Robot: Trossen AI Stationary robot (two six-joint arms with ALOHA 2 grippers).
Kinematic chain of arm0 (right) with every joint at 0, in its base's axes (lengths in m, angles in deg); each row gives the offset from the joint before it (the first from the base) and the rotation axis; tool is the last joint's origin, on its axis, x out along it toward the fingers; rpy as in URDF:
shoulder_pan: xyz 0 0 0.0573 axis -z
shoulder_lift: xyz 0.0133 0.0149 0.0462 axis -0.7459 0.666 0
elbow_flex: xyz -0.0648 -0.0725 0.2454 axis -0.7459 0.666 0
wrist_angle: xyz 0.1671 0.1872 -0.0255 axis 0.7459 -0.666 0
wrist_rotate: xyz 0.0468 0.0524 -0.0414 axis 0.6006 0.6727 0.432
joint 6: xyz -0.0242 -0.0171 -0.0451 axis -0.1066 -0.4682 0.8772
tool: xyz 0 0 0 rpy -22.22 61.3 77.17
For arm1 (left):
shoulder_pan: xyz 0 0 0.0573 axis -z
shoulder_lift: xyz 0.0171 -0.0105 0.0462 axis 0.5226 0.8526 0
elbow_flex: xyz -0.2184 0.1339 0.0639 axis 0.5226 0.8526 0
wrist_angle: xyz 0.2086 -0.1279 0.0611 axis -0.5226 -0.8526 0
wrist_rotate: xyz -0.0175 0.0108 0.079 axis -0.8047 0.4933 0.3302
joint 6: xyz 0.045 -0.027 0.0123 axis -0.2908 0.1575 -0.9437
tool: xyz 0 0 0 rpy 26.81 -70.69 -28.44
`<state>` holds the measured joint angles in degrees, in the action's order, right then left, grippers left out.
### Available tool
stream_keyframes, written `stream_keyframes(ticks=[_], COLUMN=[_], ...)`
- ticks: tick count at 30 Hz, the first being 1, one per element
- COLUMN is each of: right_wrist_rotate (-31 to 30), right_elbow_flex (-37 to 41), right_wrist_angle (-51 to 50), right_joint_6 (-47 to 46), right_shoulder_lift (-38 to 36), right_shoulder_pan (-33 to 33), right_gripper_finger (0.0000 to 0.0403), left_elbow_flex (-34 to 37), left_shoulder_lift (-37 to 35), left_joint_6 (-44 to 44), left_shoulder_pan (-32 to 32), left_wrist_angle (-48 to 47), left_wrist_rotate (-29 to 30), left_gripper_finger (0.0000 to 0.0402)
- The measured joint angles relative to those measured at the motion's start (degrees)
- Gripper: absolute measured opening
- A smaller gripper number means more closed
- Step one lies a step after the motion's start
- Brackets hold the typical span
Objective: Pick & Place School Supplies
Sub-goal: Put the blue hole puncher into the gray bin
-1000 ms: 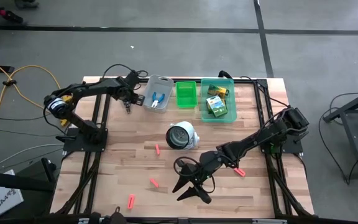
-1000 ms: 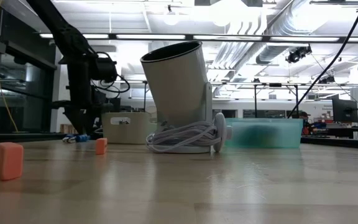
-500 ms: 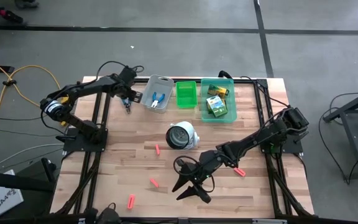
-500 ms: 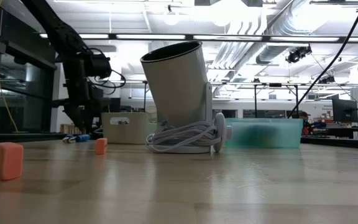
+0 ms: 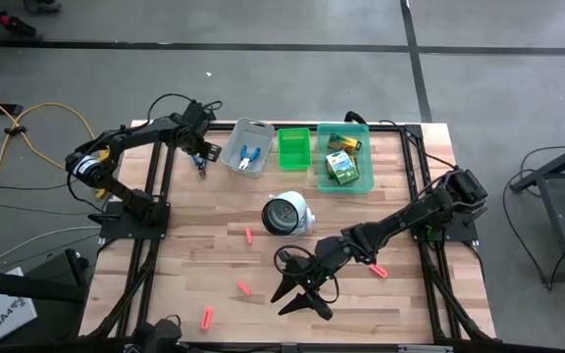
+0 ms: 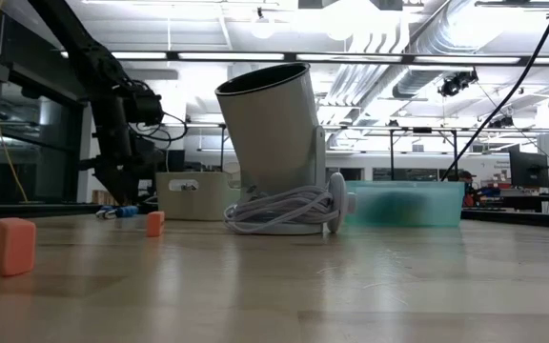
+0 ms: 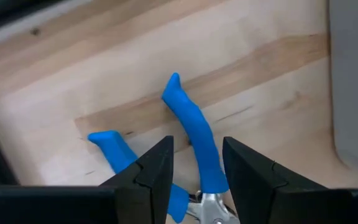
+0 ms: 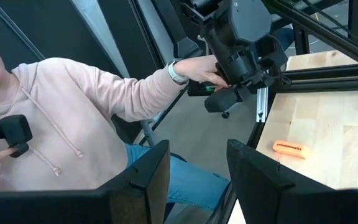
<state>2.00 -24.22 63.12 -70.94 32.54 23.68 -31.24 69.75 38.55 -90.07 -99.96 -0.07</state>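
Note:
Blue-handled pliers [image 7: 188,115] lie flat on the wood at the table's far left, beside the grey bin [image 5: 246,147]; they show as a blue shape [image 6: 114,211] in the low view. My left gripper [image 5: 201,165] points steeply down over them, open [image 7: 197,146], with one handle seen between its fingers. Another pair of pliers [image 5: 249,154] lies in the grey bin. Crayon boxes [image 5: 342,165] sit in the teal bin [image 5: 365,147]. Red-pink stubs [image 5: 248,235] [image 5: 243,287] [image 5: 207,316] lie on the table. My right gripper [image 5: 299,297] hangs open and holds nothing. My left gripper comes from above, slanting down, with one blue handle [image 7: 207,163] showing in the gap between its fingers. Whether the fingers touch the pliers I cannot tell. The pliers lie on the table.
A round white object with a dark face [image 5: 287,213] and its coiled cord stand mid-table. A green bin [image 5: 294,147] sits between the grey and teal ones. Another stub [image 5: 376,270] lies by the right arm. A person [image 8: 73,130] sits beyond the table's near edge.
My left gripper has swung a little and has rolled at the wrist. The pliers on the table have stayed where they were.

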Motion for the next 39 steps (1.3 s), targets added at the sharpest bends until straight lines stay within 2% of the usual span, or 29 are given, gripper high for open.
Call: stream_keyframes(ticks=[6, 39], right_wrist_rotate=[-0.01, 1.32], right_elbow_flex=[0.0, 0.0], right_wrist_angle=[0.46, 1.73], right_joint_6=[-1.27, -1.33], right_shoulder_lift=[0.0, 0.0], right_shoulder_pan=[0.0, -0.04], right_gripper_finger=[0.0149, 0.0149], left_elbow_flex=[-0.02, -0.04], left_shoulder_lift=[1.2, 1.2], left_joint_6=[0.89, 1.55], left_shoulder_pan=[0.4, 1.48], left_wrist_angle=[-0.21, -3.25], left_wrist_rotate=[-1.31, 0.24], left_gripper_finger=[0.0133, 0.0133])
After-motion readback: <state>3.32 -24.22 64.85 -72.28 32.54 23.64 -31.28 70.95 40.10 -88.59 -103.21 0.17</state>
